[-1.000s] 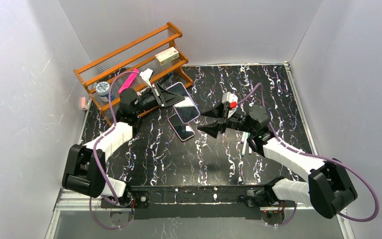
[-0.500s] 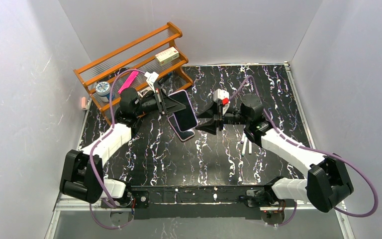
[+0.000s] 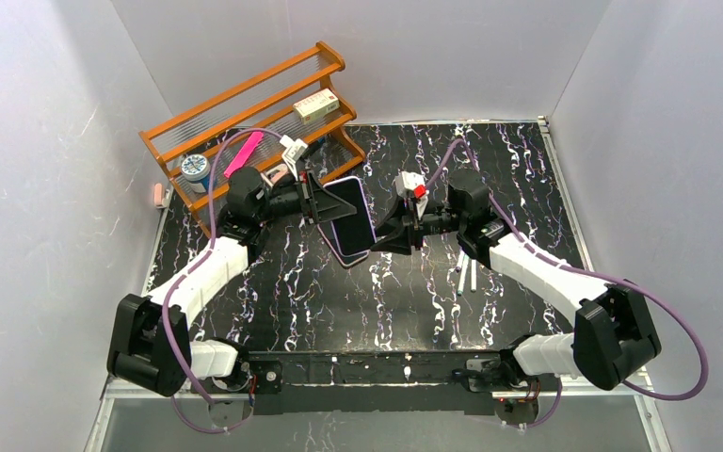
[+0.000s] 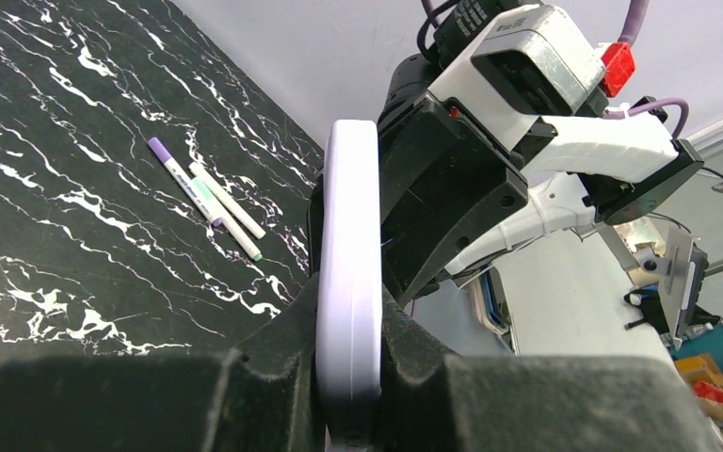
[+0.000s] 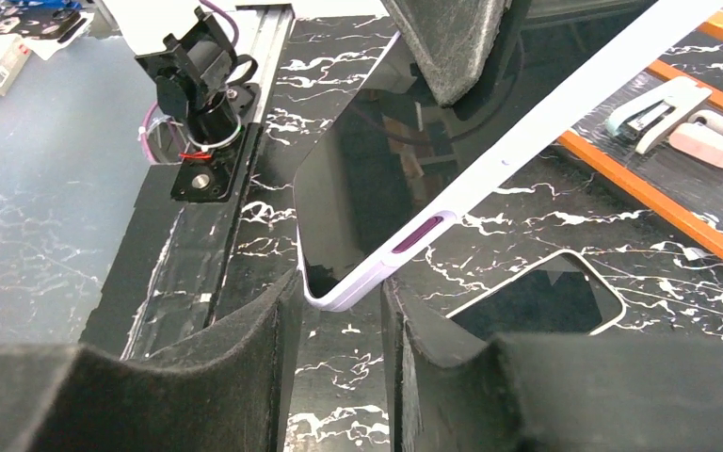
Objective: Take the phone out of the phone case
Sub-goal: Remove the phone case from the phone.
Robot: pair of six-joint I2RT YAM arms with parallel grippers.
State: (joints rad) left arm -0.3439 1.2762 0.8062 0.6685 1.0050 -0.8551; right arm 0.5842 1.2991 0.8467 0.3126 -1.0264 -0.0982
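Observation:
My left gripper (image 3: 320, 200) is shut on a phone in a lilac case (image 3: 350, 217) and holds it tilted on edge above the black marble table. In the left wrist view the case edge (image 4: 348, 273) stands upright, clamped between my fingers (image 4: 282, 348). My right gripper (image 3: 383, 238) is open at the phone's near corner. In the right wrist view that corner (image 5: 337, 290) sits between my fingers (image 5: 264, 330) without being clamped, and the dark screen (image 5: 367, 179) faces the camera. A second phone (image 5: 537, 301) lies flat on the table below.
An orange wooden rack (image 3: 245, 108) stands at the back left with a box, a pink item and a tin on it. Several pens (image 3: 464, 275) lie on the table under the right arm; they also show in the left wrist view (image 4: 209, 198).
My left arm has shifted the cased phone and turned it more on edge towards the right arm. My right gripper has narrowed its open fingers at the phone's corner.

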